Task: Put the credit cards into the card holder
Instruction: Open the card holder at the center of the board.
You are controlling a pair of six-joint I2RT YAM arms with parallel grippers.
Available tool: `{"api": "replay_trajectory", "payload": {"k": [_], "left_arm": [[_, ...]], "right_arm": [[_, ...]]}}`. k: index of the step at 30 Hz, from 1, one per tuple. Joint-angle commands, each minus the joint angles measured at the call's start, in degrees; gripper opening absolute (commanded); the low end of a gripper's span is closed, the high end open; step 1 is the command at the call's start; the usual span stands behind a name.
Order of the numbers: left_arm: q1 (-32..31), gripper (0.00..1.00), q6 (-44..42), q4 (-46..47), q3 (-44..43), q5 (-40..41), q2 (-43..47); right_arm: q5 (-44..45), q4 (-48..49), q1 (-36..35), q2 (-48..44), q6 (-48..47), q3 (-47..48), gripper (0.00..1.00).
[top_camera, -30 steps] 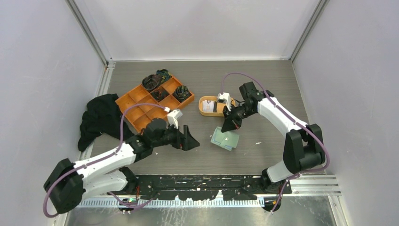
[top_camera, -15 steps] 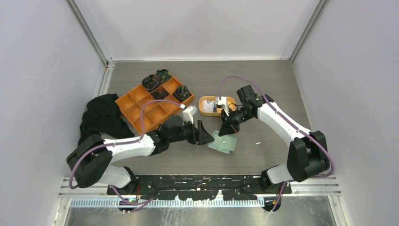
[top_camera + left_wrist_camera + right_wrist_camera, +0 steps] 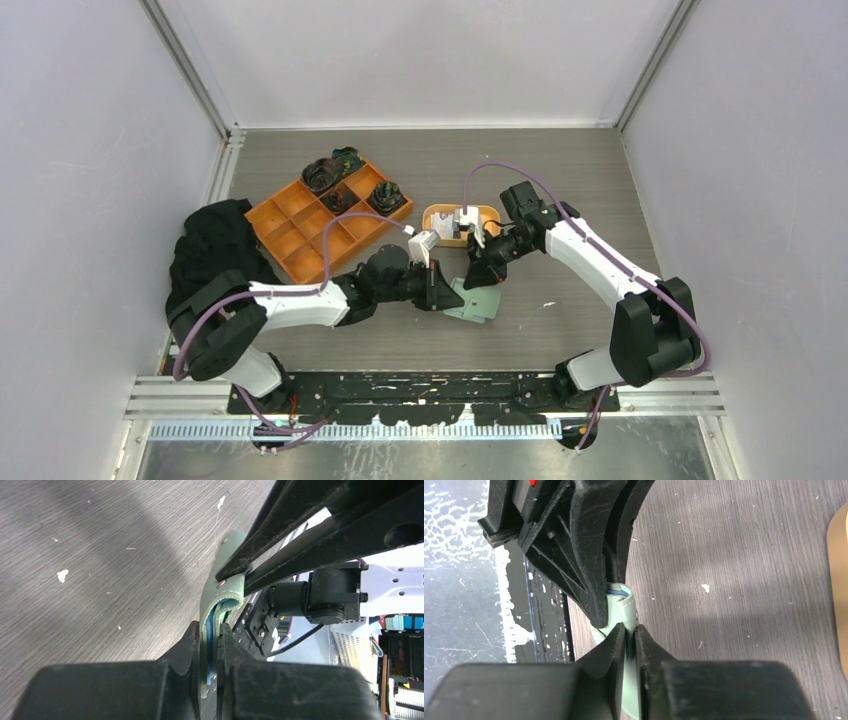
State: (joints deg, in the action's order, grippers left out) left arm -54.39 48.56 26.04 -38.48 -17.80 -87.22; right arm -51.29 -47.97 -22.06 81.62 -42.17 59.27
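Note:
The sage-green card holder (image 3: 483, 305) sits tilted at the middle of the table, held between both grippers. My left gripper (image 3: 452, 295) is shut on its left edge; in the left wrist view the jaws (image 3: 212, 630) pinch the green cover (image 3: 229, 545) and its bluish inner layer. My right gripper (image 3: 478, 280) comes from behind, and its jaws (image 3: 630, 630) are closed on the pale green flap (image 3: 624, 605). A pale credit card (image 3: 443, 225) with a dark patch lies in the oval orange dish (image 3: 432, 240), partly hidden by the right wrist.
An orange compartment tray (image 3: 300, 225) with dark items in its far cells stands at the left. A black cloth (image 3: 215, 250) lies beside it at the left wall. The dish edge (image 3: 841, 555) shows at the right of the right wrist view.
My left arm reached rightward to the card holder and its jaws went from open to shut on the holder's edge. The right gripper stayed on the holder, shifting slightly.

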Motion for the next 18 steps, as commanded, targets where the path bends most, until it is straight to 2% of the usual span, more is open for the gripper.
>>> {"api": "replay_trajectory", "payload": {"k": [1, 3, 5, 9, 11, 13, 15, 18], "left_arm": [[-0.3, 0.00, -1.0, 3.7, -0.9, 1.3, 1.6], [-0.4, 0.00, -1.0, 1.9, 0.8, 4.9, 3.8], [-0.4, 0.00, 0.2, -0.3, 2.8, 9.1, 6.4], [-1.2, 0.00, 5.7, -3.9, 5.4, 17.0, 10.7], [-2.9, 0.00, 7.4, -3.2, 6.6, 22.0, 12.2], [-4.5, 0.00, 8.2, -3.0, 6.7, 25.1, 13.0], [-5.6, 0.00, 8.5, -2.7, 6.2, 26.4, 13.1], [-6.5, 0.00, 8.6, -2.6, 5.2, 26.8, 12.6]], "right_arm": [[-0.7, 0.5, -0.6, -2.5, -0.1, 0.8, 0.35], [-0.6, -1.7, -0.3, -3.1, -0.6, 2.4, 0.51], [-1.5, -4.5, -0.2, -4.7, -5.2, 2.2, 0.61], [-5.7, -8.3, -0.2, -8.6, -21.7, -3.3, 0.71], [-7.1, -9.2, -0.5, -9.2, -27.8, -5.4, 0.72], [-6.3, -7.9, -1.5, -8.8, -28.2, -6.1, 0.68], [-4.0, -4.2, -2.5, -8.6, -24.8, -6.7, 0.63], [-0.6, 4.7, -3.7, -10.4, -17.9, -9.8, 0.60]]}}
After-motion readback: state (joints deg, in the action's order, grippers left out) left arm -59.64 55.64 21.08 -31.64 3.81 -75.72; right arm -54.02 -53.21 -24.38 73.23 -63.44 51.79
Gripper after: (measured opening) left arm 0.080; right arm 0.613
